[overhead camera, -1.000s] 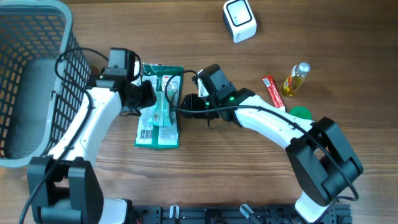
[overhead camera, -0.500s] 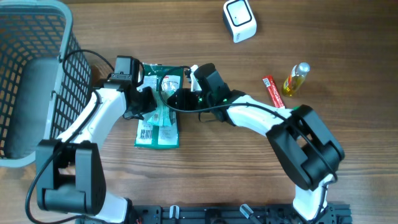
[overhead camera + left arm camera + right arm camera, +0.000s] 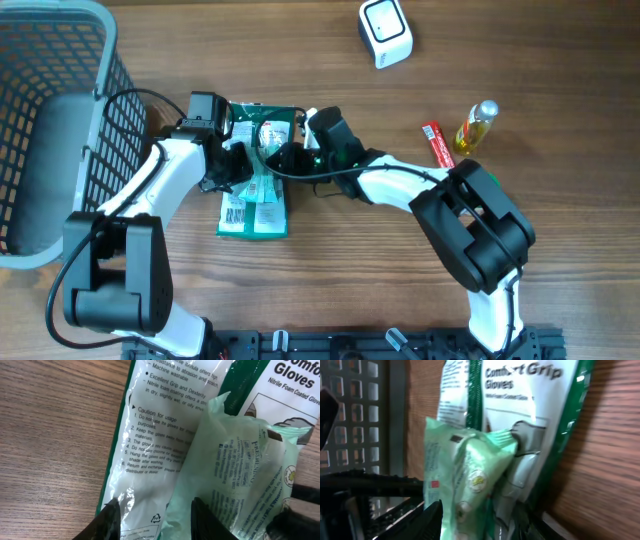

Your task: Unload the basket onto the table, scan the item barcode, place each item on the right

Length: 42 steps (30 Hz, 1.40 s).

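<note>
Both arms are crowding one soft pouch while the scanner is sitting well apart, far and to the right.

I am watching the pale green pouch (image 3: 240,470) lying across the glove pack (image 3: 150,435) near the middle of the desk (image 3: 400,280), just right of the basket (image 3: 115,90). The left jaws are standing apart astride the pouch's edge, not closing on it. The right jaws are sitting around its other end, and I cannot tell whether they are pinching. I am worrying that a lift from here is dragging the slick glove pack along or letting the pouch slip, and that crumpling film is hiding the barcode from the scanner (image 3: 385,32).
</note>
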Available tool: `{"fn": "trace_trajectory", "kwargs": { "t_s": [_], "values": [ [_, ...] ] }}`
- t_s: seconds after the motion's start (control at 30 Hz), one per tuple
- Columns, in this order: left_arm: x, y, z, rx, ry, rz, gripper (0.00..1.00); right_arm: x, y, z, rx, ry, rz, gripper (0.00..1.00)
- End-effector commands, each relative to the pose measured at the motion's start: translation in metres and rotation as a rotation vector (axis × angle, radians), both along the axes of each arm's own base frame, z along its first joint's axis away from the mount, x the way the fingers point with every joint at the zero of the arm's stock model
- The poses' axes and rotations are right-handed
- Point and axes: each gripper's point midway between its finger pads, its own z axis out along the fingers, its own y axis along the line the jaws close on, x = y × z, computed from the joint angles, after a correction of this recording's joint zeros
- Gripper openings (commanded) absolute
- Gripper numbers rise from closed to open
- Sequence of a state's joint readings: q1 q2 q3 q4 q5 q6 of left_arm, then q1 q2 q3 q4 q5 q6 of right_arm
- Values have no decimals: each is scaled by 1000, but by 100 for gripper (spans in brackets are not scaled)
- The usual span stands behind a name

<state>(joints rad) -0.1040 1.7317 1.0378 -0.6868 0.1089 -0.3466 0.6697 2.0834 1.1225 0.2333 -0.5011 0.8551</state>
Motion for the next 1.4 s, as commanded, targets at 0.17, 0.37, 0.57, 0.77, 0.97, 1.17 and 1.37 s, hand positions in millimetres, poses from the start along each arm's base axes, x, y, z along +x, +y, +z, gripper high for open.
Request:
{"fn": "trace_trajectory", "kwargs": {
  "t_s": [0.17, 0.37, 0.57, 0.77, 0.97, 1.17, 1.37],
  "values": [
    [-3, 2, -6, 7, 17, 7, 33, -5, 11, -4, -3, 1, 10, 39],
    [-3, 2, -6, 8, 17, 4, 34, -6, 18, 10, 64, 11, 28, 41],
    [-3, 2, -6, 8, 17, 5, 37, -3, 14, 36, 96, -13, 40, 43],
    [-3, 2, -6, 8, 17, 5, 37, -10, 20, 25, 22, -69, 43, 32],
    [-3, 2, -6, 7, 17, 5, 36, -12, 20, 13, -67, -93, -12, 23],
    [-4, 2, -3, 9, 23, 1, 28, -10, 19, 18, -64, -104, -15, 4],
    [7, 2, 46, -12, -58, 8, 26, -7, -10, 66, -132, -162, -68, 4]
  ]
}}
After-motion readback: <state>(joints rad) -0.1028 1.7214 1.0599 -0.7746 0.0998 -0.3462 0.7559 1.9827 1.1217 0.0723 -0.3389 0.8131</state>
